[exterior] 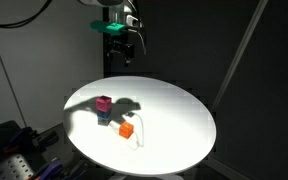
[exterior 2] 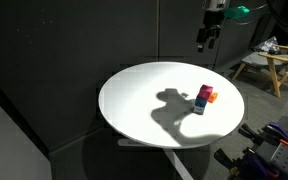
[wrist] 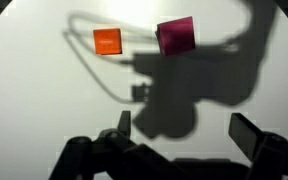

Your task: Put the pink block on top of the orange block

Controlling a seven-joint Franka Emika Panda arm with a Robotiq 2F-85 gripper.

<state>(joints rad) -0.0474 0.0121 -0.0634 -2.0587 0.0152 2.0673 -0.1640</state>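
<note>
In an exterior view: finds the gripper (exterior: 119,45) hanging high over the far edge of the round white bench (exterior: 179,110), well apart from every cube. Places the pink block (exterior: 104,102) on top of a blue cube (exterior: 104,116), between the bench's centre and its left-hand edge in this picture. Puts the orange block (exterior: 126,129) just beside that stack, nearer the front edge, alone on the surface.

In an exterior view: sets the gripper (exterior 2: 210,38) above the far edge and the 4 cubes toward the right-hand edge, with the pink block (exterior 2: 203,92) uppermost, the orange block (exterior 2: 213,97) close by and a grey cube lowest, under the blue one.

In the wrist view: looks down on the orange block (wrist: 107,41) and the pink block (wrist: 176,36), near each other but apart. Shows the gripper (wrist: 184,130) with fingers (wrist: 246,135) spread wide and nothing between them.

Probably light, rigid and flat-faced. Calls for a pinch on 2 opposite side faces, high enough to leave the blue cube undisturbed.
</note>
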